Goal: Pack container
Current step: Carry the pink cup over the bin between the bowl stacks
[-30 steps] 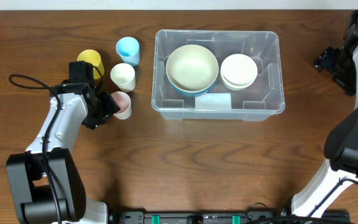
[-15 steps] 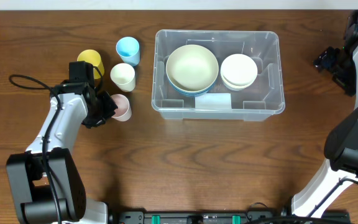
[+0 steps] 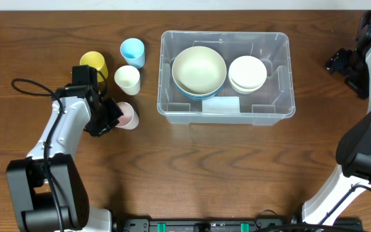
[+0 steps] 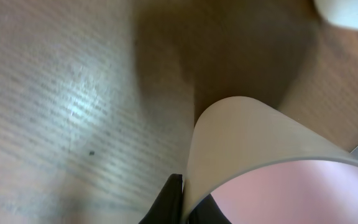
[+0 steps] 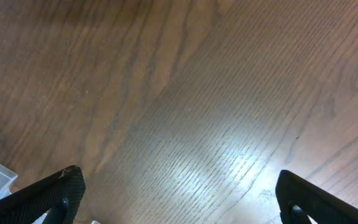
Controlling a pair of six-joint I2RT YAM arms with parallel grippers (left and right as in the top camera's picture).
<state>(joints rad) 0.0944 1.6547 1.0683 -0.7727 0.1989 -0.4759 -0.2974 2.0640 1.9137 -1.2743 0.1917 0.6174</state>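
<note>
Grasp step: the left gripper [image 3: 113,117] is clamped on the wall of a smooth pink cup [image 3: 127,115]. The next move is probably a lift and carry rightward into the container [image 3: 270,90], a clear ribbed plastic bin at table centre holding a cream bowl [image 3: 199,69] and stacked white bowls [image 3: 247,72]. At the far right, the right gripper [image 3: 337,62] hangs wide open, empty.

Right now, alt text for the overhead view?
Left fingers pinch the pink cup by its rim, left of a clear container holding two bowls. Yellow, blue and cream cups stand nearby; the right fingers hang open, far right.
</note>
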